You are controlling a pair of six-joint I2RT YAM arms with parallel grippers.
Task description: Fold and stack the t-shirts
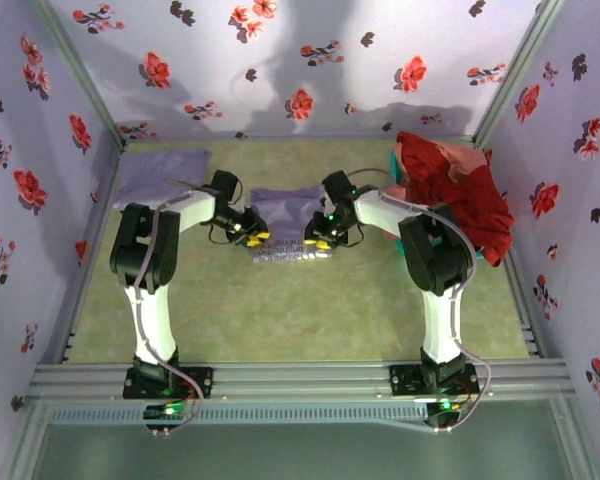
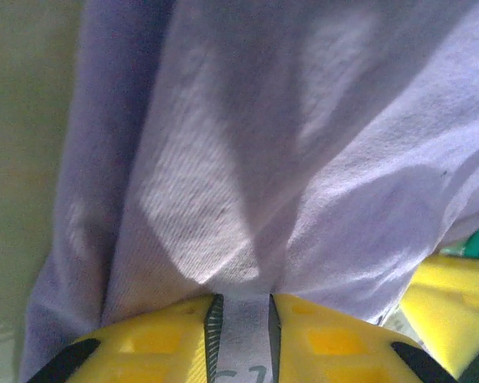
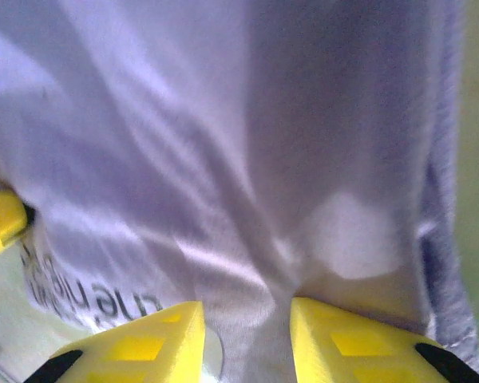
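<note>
Overhead, the lettered lavender t-shirt [image 1: 288,222] lies mid-desk [image 1: 280,310], with red shirts [image 1: 460,200] heaped at the right. The wrist views add the grippers: the left jaws stand part open over its fabric, and the right jaws, wider, stand part open over it beside the lettering [image 3: 88,299].

You've got lettering [image 3: 88,299] on the lavender t-shirt [image 3: 223,144]; right wrist view shows it dark and upside down at the shirt's lower left edge, too blurred to make out words; top view shows a printed band on the near hem, too small to read; left wrist view shows cut-off marks at the bottom edge, illegible.
</note>
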